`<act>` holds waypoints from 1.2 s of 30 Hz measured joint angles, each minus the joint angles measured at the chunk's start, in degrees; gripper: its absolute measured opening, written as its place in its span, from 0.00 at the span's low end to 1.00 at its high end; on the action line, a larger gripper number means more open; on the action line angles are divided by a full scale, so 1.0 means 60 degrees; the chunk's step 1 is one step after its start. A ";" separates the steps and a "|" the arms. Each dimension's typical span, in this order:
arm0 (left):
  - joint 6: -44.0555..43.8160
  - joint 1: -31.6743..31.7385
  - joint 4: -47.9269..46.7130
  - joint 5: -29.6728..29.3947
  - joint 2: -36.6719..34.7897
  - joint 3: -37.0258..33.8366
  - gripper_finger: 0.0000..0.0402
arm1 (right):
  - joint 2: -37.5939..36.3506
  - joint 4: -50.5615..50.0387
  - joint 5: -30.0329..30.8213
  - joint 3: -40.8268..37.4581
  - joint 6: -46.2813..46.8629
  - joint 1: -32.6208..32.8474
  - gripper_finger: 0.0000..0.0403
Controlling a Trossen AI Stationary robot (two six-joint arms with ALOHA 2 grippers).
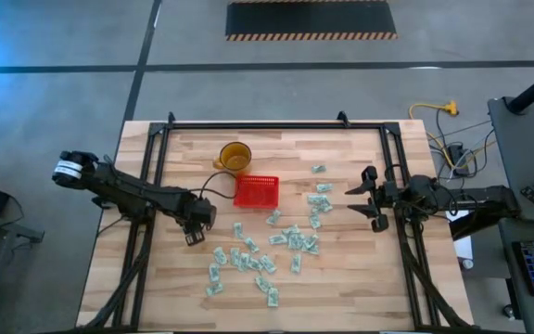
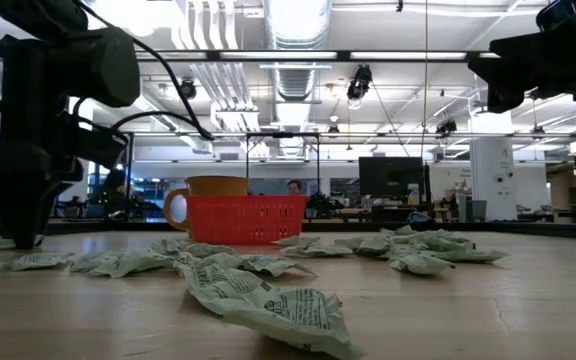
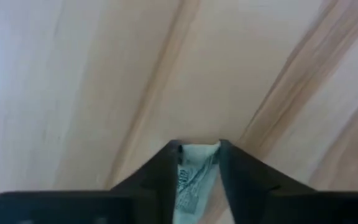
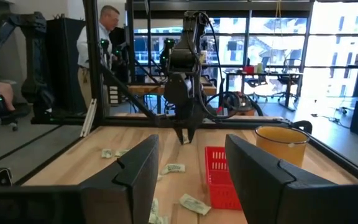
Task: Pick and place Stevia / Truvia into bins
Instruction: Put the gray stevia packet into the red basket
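Many pale green and white sachets (image 1: 258, 255) lie flat on the wooden table, in a band running from the near middle up toward the right of the red basket (image 1: 255, 191). My left gripper (image 1: 194, 236) stands to the near left of the basket, left of the pile, pointing down at the wood and shut on one sachet (image 3: 194, 180). In the low view it reaches down to table level (image 2: 18, 235). My right gripper (image 1: 356, 202) hovers open above the table's right side, facing the basket (image 4: 219, 177). My left gripper pinches one sachet between its two fingers (image 3: 160, 177), coming from above and pointing down. The sachet's printed face (image 3: 191, 186) shows in the gap, its edge at the fingertips. I cannot tell whether it still touches the wood.
An amber cup (image 1: 235, 156) stands just beyond the basket's far-left corner. Black frame rails (image 1: 156, 158) run along the table's left, right and far edges. Bare wood lies left of my left gripper. A person (image 4: 101, 37) stands beyond the table.
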 joint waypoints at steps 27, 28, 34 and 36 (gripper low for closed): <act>0.5329 -0.0282 0.5035 -0.1800 0.0004 0.1601 0.05 | 0.0000 0.0000 0.0091 0.0000 -0.0009 0.0000 0.44; 0.5732 -0.0261 0.5464 -0.2032 0.0004 0.1614 0.05 | 0.0000 0.0000 0.0091 0.0000 -0.0009 0.0000 0.44; 0.6788 0.0191 0.6569 -0.3487 0.0124 0.1614 0.05 | 0.0000 0.0000 0.0091 0.0000 -0.0009 0.0000 0.44; 0.6785 0.0470 0.6635 -0.3504 0.0237 0.1614 0.05 | 0.0000 0.0000 0.0091 -0.0001 -0.0009 0.0000 0.44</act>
